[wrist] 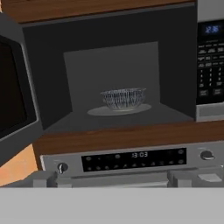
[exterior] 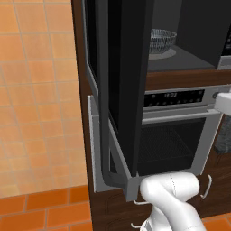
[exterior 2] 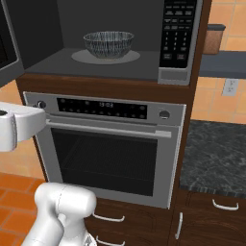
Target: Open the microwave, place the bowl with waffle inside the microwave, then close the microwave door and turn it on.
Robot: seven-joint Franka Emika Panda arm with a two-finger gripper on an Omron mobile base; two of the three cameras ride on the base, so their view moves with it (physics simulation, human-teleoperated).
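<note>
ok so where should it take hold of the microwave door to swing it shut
Probably no pinch is needed: the microwave door stands swung wide open on its left hinge, the bowl already on the turntable. Come from the left, outer side and press the open fingers against the door's free edge, farthest from the hinge.

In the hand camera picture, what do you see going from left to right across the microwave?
Open microwave door → bowl sitting on the round plate inside → button panel on the right.
</note>
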